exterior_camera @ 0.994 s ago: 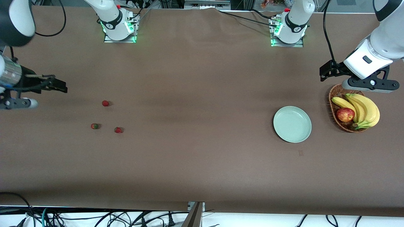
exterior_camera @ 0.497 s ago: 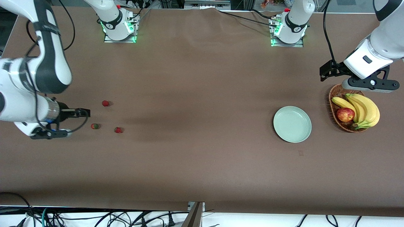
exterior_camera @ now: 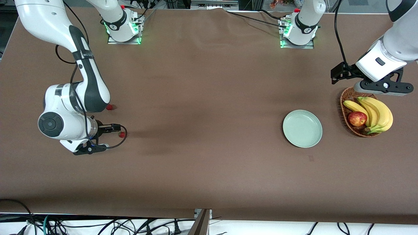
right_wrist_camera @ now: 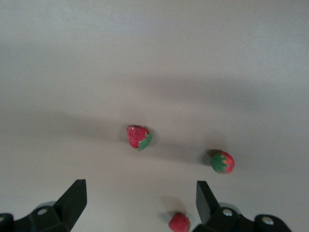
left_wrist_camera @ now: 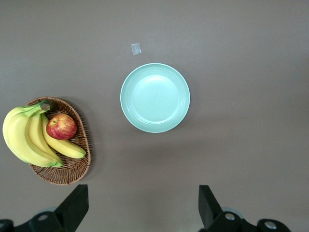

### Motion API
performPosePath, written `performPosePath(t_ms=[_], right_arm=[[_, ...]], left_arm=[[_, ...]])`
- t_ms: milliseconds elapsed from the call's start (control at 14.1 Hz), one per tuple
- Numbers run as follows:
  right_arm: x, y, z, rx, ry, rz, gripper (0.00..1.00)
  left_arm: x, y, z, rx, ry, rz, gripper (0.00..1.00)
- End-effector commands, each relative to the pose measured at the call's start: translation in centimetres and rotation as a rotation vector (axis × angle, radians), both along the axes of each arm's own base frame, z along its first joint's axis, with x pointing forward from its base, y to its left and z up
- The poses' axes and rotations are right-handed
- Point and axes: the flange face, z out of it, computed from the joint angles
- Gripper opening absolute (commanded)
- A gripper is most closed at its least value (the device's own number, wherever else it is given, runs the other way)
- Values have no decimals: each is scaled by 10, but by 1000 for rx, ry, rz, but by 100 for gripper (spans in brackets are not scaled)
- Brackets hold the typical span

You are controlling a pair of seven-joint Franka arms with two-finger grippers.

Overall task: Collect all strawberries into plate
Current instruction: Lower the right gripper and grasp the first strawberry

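Since a moment ago we're swinging the right gripper (right_wrist_camera: 137, 205), fingers spread, in over the three strawberries (right_wrist_camera: 139, 137) at our right arm's end, still lining up the first grab, while the left gripper (left_wrist_camera: 142, 208) is waiting open near the empty plate (exterior_camera: 302, 128).

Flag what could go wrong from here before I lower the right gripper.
1. The right gripper hangs open over the strawberries, which lie close together. One berry sits near a finger, so a descent may knock it rolling.
2. The plate lies at the left arm's end of the table, so the carry is long and a tiny berry may slip.
3. The left gripper waits open near the plate and basket; the arms may crowd there.
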Motion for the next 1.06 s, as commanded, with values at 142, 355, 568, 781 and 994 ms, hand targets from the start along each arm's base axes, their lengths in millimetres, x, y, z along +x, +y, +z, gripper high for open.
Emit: performPosePath(t_ms=[142,355,568,781,994], right_arm=[[-16,-5,-51,20,-49,-19,100],[-19,-4,-76,57,-28,-57,100],[-21,-4,-90,66,-44,-65,100],[-25,-4,-99,66,-56,-66,100],[-24,-5,-99,67,-58,-67,83]], left_arm=[[1,-2,7,-9,6,3,100],[1,-1,8,-9,4,3,100],[1,-1,8,-9,4,3,100],[1,-1,7,-9,6,3,100],[1,-1,7,-9,7,3,100]])
